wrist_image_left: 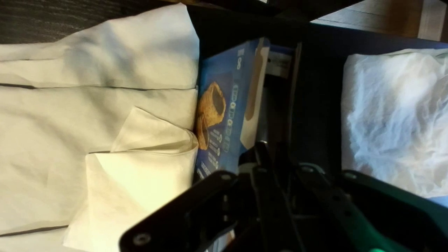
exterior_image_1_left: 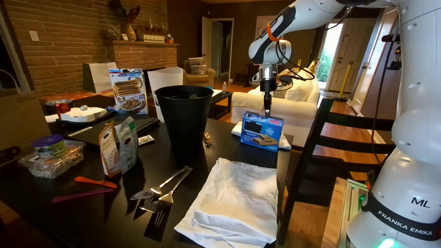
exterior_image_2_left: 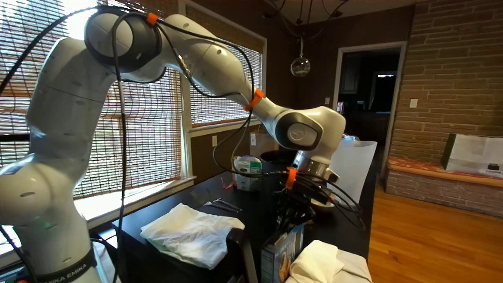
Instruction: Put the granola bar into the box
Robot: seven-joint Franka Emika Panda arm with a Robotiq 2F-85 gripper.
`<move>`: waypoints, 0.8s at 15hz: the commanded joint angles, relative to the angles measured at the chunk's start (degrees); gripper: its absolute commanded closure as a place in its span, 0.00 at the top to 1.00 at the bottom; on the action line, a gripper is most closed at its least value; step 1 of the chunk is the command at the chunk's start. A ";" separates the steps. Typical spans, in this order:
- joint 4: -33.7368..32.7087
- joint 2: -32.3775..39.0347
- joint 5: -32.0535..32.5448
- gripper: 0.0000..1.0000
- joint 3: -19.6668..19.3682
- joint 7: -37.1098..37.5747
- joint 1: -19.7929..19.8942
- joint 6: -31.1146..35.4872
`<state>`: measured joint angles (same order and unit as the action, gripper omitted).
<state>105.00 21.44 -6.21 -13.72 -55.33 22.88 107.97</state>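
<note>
The small blue box (exterior_image_1_left: 262, 133) stands upright near the table edge, with bars printed on its front. Its top is open in the wrist view (wrist_image_left: 224, 105), with a beige flap along one side. It is partly hidden in an exterior view (exterior_image_2_left: 287, 251). My gripper (exterior_image_1_left: 267, 114) points down, its fingertips at the box's open top. In the wrist view the fingertips (wrist_image_left: 272, 148) sit close together inside the opening; what lies between them is too dark to tell. No granola bar shows clearly. A small shiny wrapper (exterior_image_1_left: 207, 140) lies beside the black bin; I cannot tell what it is.
The tall black bin (exterior_image_1_left: 184, 117) stands left of the box. White crumpled cloth (exterior_image_1_left: 237, 203) lies in front, and folded white cloth (wrist_image_left: 105, 122) touches the box's printed side. A dark chair (exterior_image_1_left: 320, 137) stands close to the table edge. Metal spatulas (exterior_image_1_left: 165, 193) and pouches (exterior_image_1_left: 119, 148) lie farther off.
</note>
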 commanded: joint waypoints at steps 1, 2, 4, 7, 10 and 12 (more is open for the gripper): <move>1.39 -1.17 1.47 0.44 0.45 1.43 -0.06 1.29; 1.40 -1.17 1.45 0.52 0.47 1.43 -0.06 1.30; 1.44 -1.22 1.44 0.57 0.51 1.41 -0.07 1.35; 1.39 -1.29 1.33 0.54 0.63 1.32 -0.09 1.37; 1.40 -1.33 1.23 0.34 0.74 1.22 -0.08 1.43; 1.38 -1.33 1.23 0.18 0.78 1.23 -0.09 1.38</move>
<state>105.00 21.39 -6.20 -13.38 -55.20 22.81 108.28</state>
